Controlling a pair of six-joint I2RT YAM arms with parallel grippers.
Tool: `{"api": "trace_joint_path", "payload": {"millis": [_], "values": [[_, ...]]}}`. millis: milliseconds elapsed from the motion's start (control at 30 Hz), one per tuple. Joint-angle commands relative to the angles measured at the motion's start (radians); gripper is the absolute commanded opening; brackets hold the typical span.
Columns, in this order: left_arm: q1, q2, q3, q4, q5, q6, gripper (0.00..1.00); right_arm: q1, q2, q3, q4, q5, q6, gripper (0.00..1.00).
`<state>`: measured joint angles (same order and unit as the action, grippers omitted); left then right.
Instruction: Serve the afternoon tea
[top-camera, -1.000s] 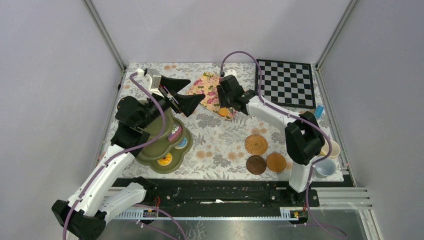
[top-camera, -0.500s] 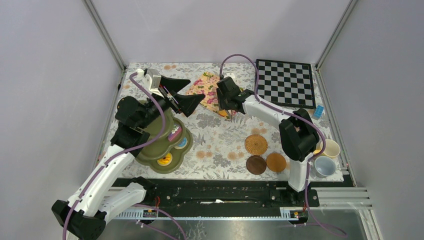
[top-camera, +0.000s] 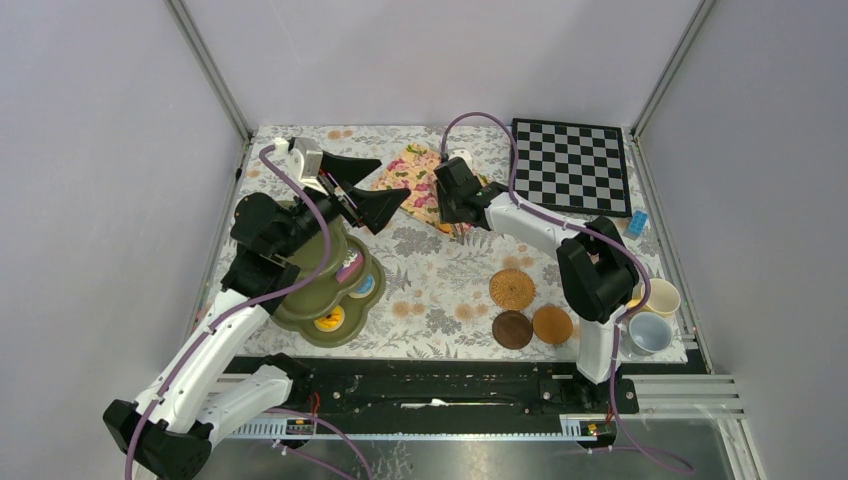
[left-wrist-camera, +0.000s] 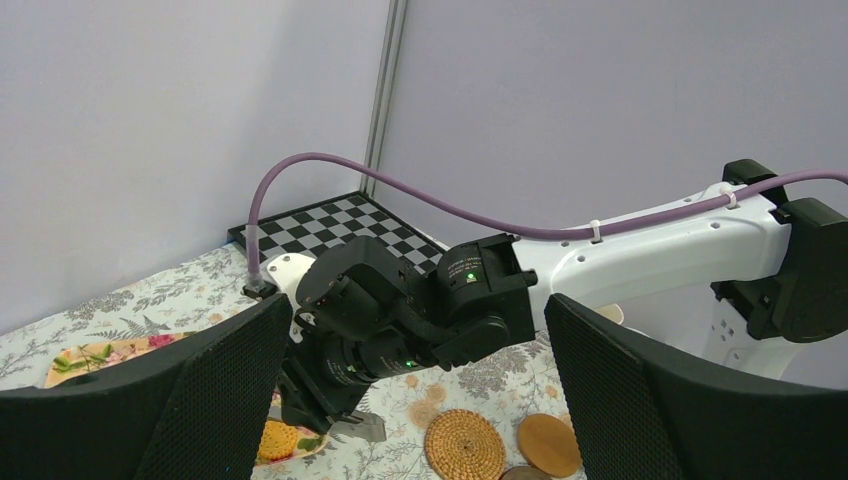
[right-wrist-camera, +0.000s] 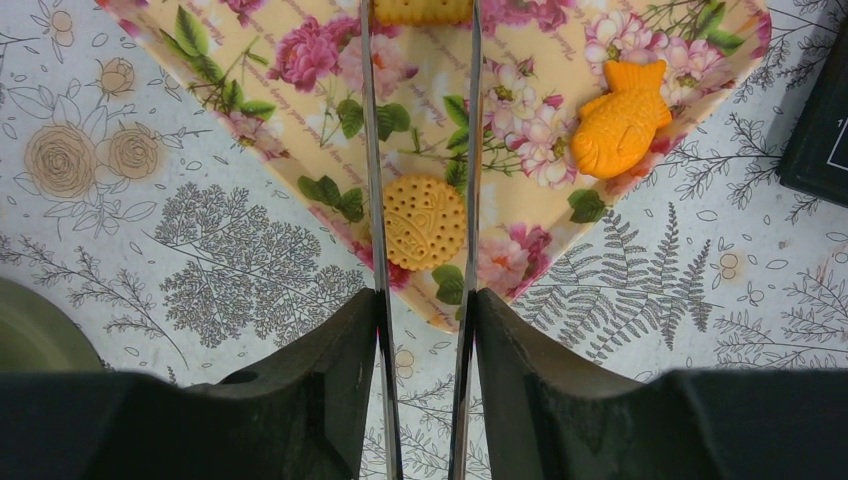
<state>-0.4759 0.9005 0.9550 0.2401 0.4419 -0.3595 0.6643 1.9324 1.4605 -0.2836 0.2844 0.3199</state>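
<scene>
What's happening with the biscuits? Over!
Left end effector open, raised. Right end effector shut on tongs, blades straddling round biscuit on floral tray. Second biscuit beyond, also between blades.

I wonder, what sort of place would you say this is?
Probably an enclosed robot test cell dressed as a tea table: plain grey walls, a floral tablecloth and a three-tier stand.

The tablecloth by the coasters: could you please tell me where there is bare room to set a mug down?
Bare cloth lies between the green stand and the three coasters. The right edge is crowded with mugs; the floral tray sits under the tongs in the right gripper.
</scene>
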Motion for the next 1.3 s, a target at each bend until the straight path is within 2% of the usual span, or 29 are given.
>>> {"api": "trace_joint_path", "payload": {"millis": [0, 500, 900, 1267], "values": [[-0.004, -0.015, 0.010, 0.042, 0.016, 0.005, 0.99, -0.007, -0.067, -0.010, 0.048, -0.013, 0.011, 0.44], [-0.006, -0.012, 0.010, 0.041, 0.017, 0.004, 0.99, -0.029, -0.246, -0.162, 0.164, -0.008, 0.009, 0.40], [-0.007, -0.017, 0.008, 0.041, 0.006, 0.008, 0.99, -0.121, -0.343, -0.317, 0.272, -0.171, 0.100, 0.40], [-0.007, -0.035, 0.004, 0.036, -0.019, 0.021, 0.99, -0.166, -0.391, -0.372, 0.350, -0.252, 0.167, 0.40]]}}
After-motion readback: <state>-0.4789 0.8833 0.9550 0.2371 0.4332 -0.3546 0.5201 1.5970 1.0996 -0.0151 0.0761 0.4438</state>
